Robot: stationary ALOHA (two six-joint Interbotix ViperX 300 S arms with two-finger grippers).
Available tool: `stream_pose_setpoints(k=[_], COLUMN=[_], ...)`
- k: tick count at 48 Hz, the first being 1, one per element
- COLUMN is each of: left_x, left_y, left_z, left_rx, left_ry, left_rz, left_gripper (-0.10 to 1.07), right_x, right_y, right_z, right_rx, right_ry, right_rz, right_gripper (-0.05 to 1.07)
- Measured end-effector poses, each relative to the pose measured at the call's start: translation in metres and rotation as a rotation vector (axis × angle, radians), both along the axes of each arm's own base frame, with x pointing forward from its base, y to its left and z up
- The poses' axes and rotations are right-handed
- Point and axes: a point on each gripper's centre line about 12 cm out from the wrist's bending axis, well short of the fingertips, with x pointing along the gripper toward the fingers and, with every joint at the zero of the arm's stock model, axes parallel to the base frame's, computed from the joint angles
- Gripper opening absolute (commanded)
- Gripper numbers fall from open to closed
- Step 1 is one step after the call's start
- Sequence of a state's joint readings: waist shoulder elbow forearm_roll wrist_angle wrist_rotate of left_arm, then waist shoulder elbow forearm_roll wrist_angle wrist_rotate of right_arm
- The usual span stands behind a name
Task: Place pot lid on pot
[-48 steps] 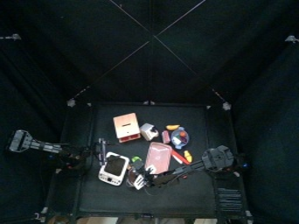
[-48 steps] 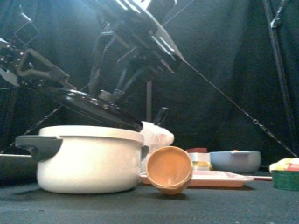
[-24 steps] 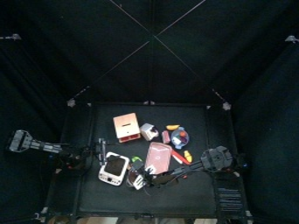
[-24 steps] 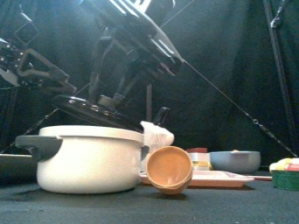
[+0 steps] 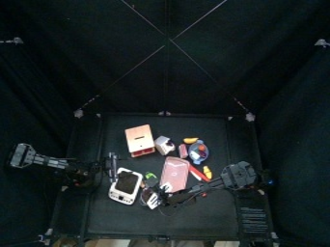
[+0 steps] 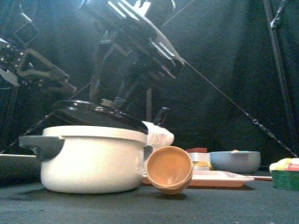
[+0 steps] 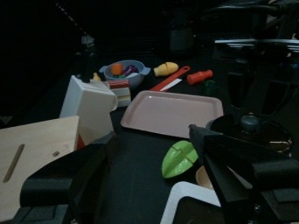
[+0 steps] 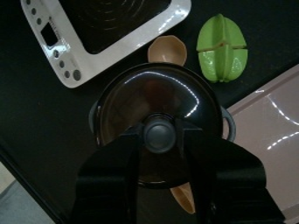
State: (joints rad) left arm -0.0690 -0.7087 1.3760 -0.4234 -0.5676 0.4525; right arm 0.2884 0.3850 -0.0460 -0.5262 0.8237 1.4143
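Note:
The white pot stands at the front left of the table. The black lid sits tilted on the pot's rim. My right gripper is shut on the lid's knob; in the right wrist view the lid hides the pot's opening. In the top view the right gripper reaches across to the table's front middle. My left gripper is open and empty, raised at the table's left, beside the pot.
A small brown cup lies on its side beside the pot. A pink tray, a green leaf-shaped piece, a white toy hotplate, a wooden box and a grey bowl lie around.
The lid has come down slightly, still tilted at the pot's rim. The pot has shifted slightly.

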Motion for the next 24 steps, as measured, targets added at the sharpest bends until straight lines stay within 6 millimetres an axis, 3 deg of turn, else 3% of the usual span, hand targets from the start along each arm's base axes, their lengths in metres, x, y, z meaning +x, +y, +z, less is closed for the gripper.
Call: stream_pose_setpoints(k=[24], left_x=[0.0001], left_y=[0.0], left_z=[-0.0003], left_rx=[0.002], left_ry=[0.002], left_rz=[0.0], left_gripper=[0.99], right_x=[0.0033], right_y=[0.0007], right_z=[-0.0086], right_rx=[-0.008], right_ry=[0.009], right_rz=[0.004], right_gripper=[0.65])
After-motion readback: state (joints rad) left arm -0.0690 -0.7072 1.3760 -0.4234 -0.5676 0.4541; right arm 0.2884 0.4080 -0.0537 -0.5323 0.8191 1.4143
